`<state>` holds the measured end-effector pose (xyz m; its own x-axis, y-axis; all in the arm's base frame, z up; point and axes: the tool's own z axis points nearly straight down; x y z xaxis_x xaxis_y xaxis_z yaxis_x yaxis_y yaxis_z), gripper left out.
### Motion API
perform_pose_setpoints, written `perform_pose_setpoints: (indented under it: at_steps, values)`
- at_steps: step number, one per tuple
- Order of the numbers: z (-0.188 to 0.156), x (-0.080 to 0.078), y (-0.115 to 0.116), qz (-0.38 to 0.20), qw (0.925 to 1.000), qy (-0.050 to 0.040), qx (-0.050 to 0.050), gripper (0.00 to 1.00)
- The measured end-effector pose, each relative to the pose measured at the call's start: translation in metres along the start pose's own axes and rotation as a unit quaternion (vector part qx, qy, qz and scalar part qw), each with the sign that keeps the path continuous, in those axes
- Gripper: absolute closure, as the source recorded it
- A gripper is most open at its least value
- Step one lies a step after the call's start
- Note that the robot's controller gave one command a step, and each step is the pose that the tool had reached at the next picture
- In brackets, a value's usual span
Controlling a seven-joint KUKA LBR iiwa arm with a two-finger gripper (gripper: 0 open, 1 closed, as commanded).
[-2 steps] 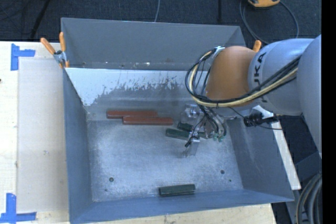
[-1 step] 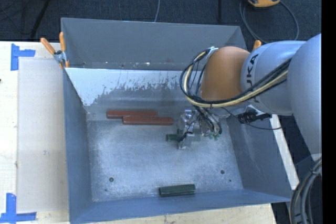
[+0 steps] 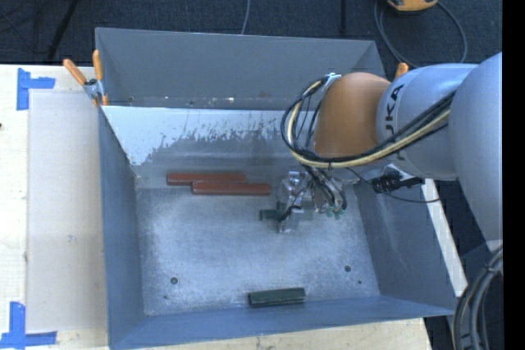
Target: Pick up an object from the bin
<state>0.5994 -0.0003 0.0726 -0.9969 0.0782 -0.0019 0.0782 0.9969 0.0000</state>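
The thing nearest to the gripper (image 3: 285, 219) is a long brown bar (image 3: 231, 188). It lies flat on the floor of the bin (image 3: 205, 258), a little to the far side of the middle, with its length going from left to right. Its right end is just beside the gripper, on the gripper's left and slightly farther back. I cannot say if the two touch.

A second brown bar (image 3: 205, 178) of the same kind lies along the first one, touching its far side and shifted to the left. Together the two bars make a small step shape near the foot of the far wall.

The gripper is low over the floor, right of the middle of the bin. I cannot tell from this view if it is open or closed, or if it has hold of something. A small dark piece sticks out to the left at its tip. It may be a part of the gripper itself, but the view is too poor to be sure.

Above the gripper are the orange cover (image 3: 349, 115) of the wrist and a bundle of cables (image 3: 299, 115). They hide the floor behind the gripper.

A short dark bar (image 3: 276, 297) lies flat close to the near wall, well apart from the gripper and from the brown bars. The floor between them is bare.
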Motion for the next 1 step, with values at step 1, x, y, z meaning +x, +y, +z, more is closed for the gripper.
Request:
perform_pose_setpoints:
  at_steps: [1]
  values:
    - [-0.2075,0.0206,-0.0090,-0.003,1.0000,0.0019,0.000,1.00]
